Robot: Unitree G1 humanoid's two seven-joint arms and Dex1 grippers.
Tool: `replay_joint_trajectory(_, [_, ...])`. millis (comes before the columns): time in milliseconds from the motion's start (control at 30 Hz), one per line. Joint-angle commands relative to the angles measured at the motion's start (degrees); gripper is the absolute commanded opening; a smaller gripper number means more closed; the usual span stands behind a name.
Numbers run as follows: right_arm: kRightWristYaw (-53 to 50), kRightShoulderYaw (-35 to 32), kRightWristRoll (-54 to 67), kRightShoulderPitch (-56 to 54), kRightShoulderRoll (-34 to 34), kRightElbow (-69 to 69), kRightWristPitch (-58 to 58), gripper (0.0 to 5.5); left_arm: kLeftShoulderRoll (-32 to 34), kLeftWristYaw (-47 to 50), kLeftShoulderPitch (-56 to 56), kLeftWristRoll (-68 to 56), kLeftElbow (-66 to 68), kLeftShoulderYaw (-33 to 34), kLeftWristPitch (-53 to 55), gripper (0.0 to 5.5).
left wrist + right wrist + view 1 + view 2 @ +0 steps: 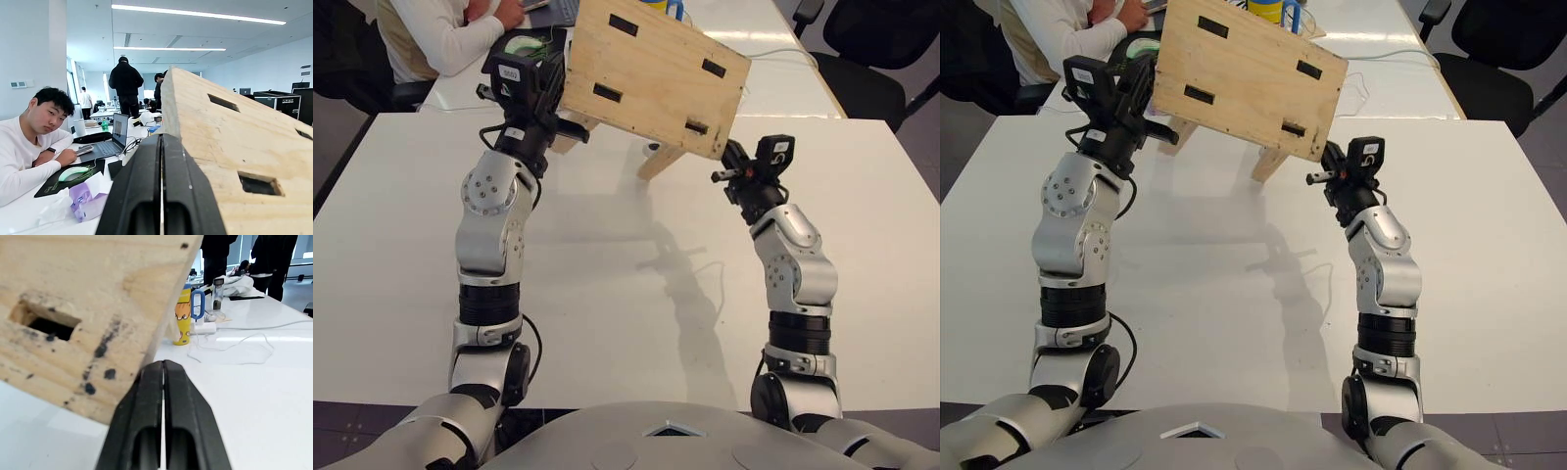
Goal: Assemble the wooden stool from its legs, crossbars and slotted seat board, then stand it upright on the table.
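Note:
The wooden stool is assembled and tilted above the far part of the white table (607,294). Its slotted seat board (651,73) faces me. One leg (661,162) reaches down to the table, and another leg (570,137) shows behind my left arm. My left gripper (560,117) is shut and lies against the board's left edge (195,127); its fingers (142,191) hold nothing. My right gripper (729,155) is shut too, with its tip (163,366) against the board's lower right corner (98,333). Neither gripper has anything between its fingers.
A second desk behind the table holds a laptop (110,142), a yellow mug (185,316) and a loose cable (234,345). A person in white sleeves (440,34) leans on it at the far left. Black chairs (881,59) stand at the far right.

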Motion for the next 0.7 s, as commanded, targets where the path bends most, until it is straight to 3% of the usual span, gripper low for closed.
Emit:
replay_joint_trajectory(33, [0.8, 1.9, 3.8, -6.4, 2.4, -4.0, -2.5, 0.01, -1.5, -2.0, 0.5, -1.3, 0.1, -3.6, 1.5, 0.0])
replay_joint_trajectory(467, [-1.0, 3.1, 2.2, -5.3, 0.2, -1.7, -4.5, 0.01, -0.7, -0.6, 1.8, -0.4, -0.4, -3.1, 0.4, 0.0])
replay_joint_trajectory(700, [-7.6, -0.2, -2.1, -7.2, -1.1, 2.7, -10.5, 0.01, 0.0, 9.4, -0.9, 1.0, -0.1, 6.9, -6.2, 0.0])
